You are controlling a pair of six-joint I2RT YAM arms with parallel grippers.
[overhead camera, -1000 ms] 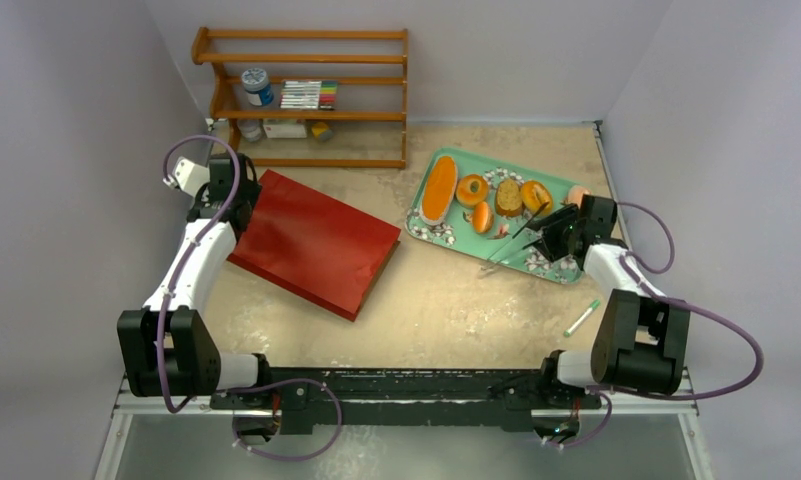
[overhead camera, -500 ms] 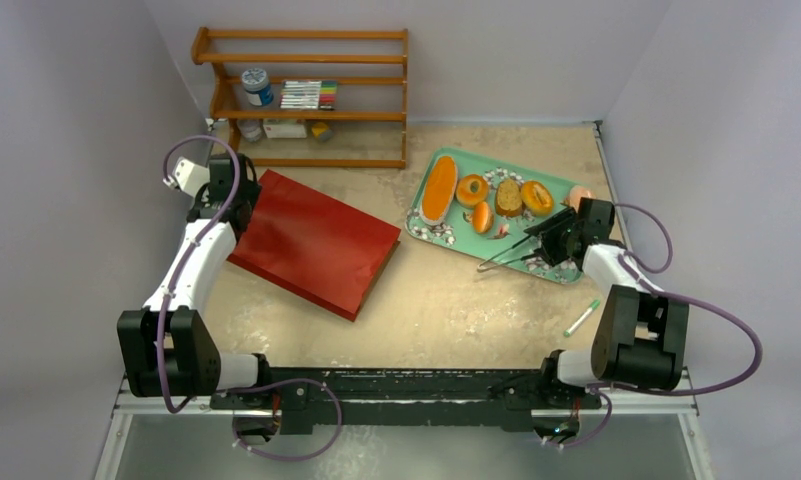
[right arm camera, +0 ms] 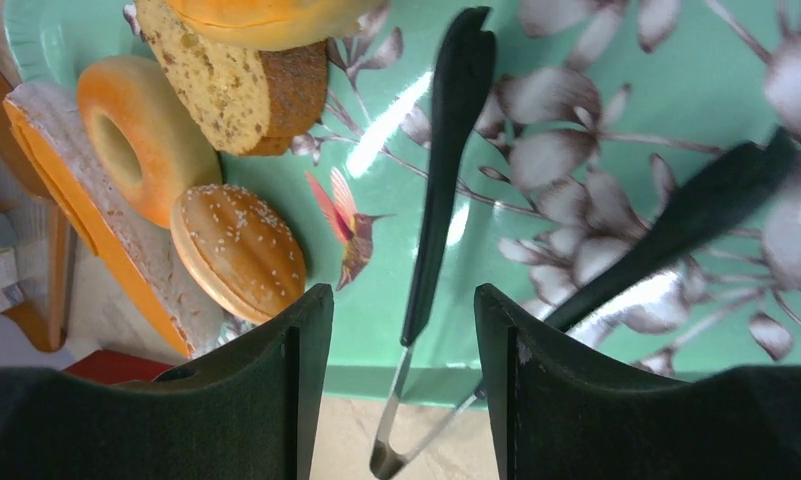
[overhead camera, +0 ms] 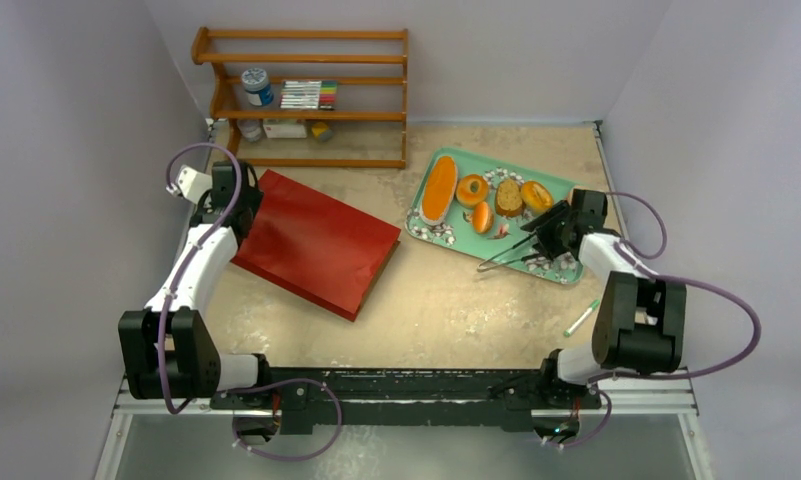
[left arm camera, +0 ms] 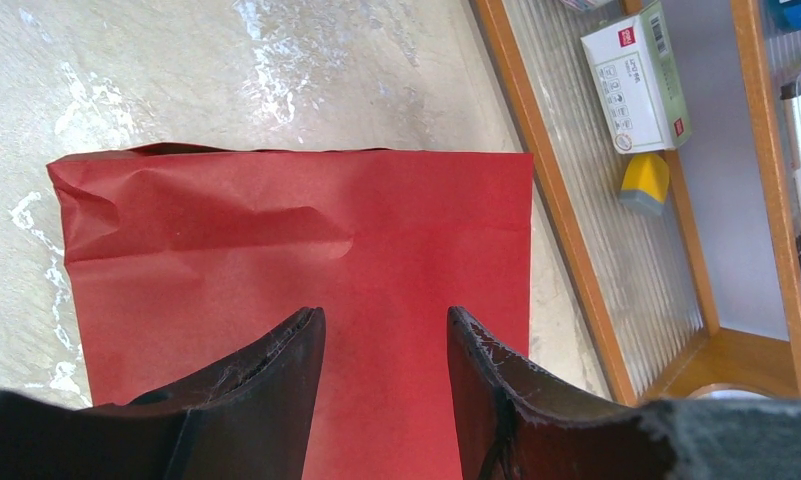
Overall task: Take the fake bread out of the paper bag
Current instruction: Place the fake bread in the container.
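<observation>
**Mia:** What changed?

**Ben:** The right gripper (right arm camera: 398,300) has moved a little toward the back wall. The tongs (right arm camera: 446,150) stay on the tray (right arm camera: 366,330).

**Mia:** Are its jaws open?

**Ben:** About halfway, and they hold nothing. One black arm of the tongs lies under the gap.

**Mia:** And the left gripper (left arm camera: 386,315)?

**Ben:** Half open too, and empty, over the flat red paper bag (overhead camera: 316,245).

**Mia:** Where is the fake bread (overhead camera: 438,190)?

**Ben:** On the green tray, right beside the bag.

**Mia:** What's around?

**Ben:** A sandy table (overhead camera: 446,300), a wooden shelf (overhead camera: 306,95) at the back, and grey walls.
</observation>
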